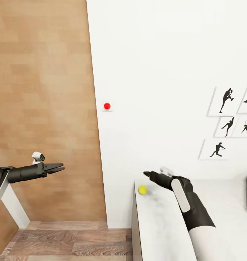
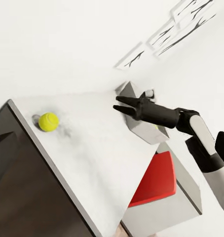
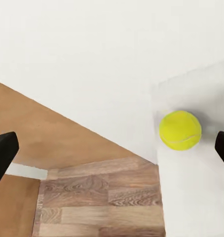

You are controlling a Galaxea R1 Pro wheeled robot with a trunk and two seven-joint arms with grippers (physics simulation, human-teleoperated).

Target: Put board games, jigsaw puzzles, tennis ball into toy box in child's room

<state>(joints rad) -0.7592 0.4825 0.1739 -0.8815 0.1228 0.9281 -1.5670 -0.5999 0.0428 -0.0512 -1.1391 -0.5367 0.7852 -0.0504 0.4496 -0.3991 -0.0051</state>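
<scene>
1. Head view: the tennis ball lies on the pale speckled counter, near its far left corner and close to the white wall.
2. The right gripper hovers above the counter just beyond and to the right of the ball, apart from it and pointing toward the wall; the right arm reaches in across the countertop.
3. In the right wrist view the two dark fingertips stand wide apart at the picture's edges with the ball between them and further off, so this gripper is released and grasps nothing.
4. The left gripper hangs in the air to the left of the counter, above the wood-plank floor and in front of a brown wooden panel. Its fingers stand wide apart with nothing between them.
5. The left wrist view shows the ball near the counter's edge, the right gripper over the top, and the light-grey toy box standing further along the counter with a red object outside it, lower down beyond the counter's edge.
6. Black baseball-player silhouette pictures hang on the wall to the right, and a small red dot sits on the wall above the ball.
</scene>
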